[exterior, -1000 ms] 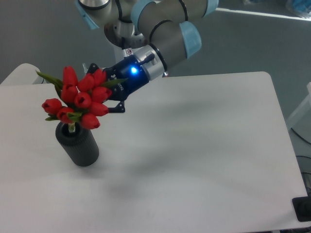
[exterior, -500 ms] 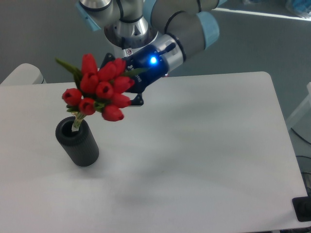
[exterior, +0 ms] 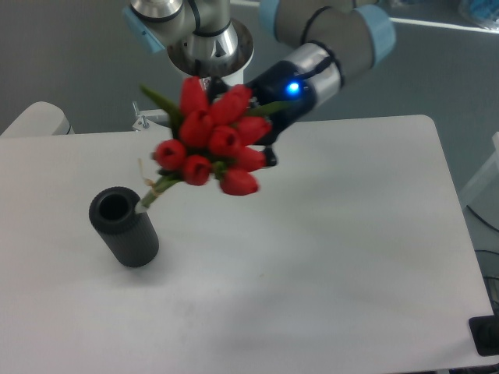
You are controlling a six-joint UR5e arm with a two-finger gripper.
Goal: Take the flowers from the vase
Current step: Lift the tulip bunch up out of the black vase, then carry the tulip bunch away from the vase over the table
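The flowers (exterior: 212,144), a bunch of red tulip buds with green leaves, hang in the air above the table, tilted, with pale stems trailing down-left. The stem ends sit just right of the vase's rim, outside the hole. My gripper (exterior: 261,136) is behind the bunch, shut on the flowers, its fingers mostly hidden by the buds. A blue light glows on its dark body. The vase (exterior: 123,227), a matte black cylinder with a round hole on top, stands at the left of the table with nothing in it.
The white table (exterior: 327,249) stretches right and forward of the vase. The arm's base column (exterior: 204,43) rises behind the table's far edge. A second white surface (exterior: 35,118) shows at the far left. A dark object (exterior: 485,335) sits off the table's right front corner.
The gripper has risen and moved right with the flowers. Their stems, in the vase a second ago, have come out of the hole.
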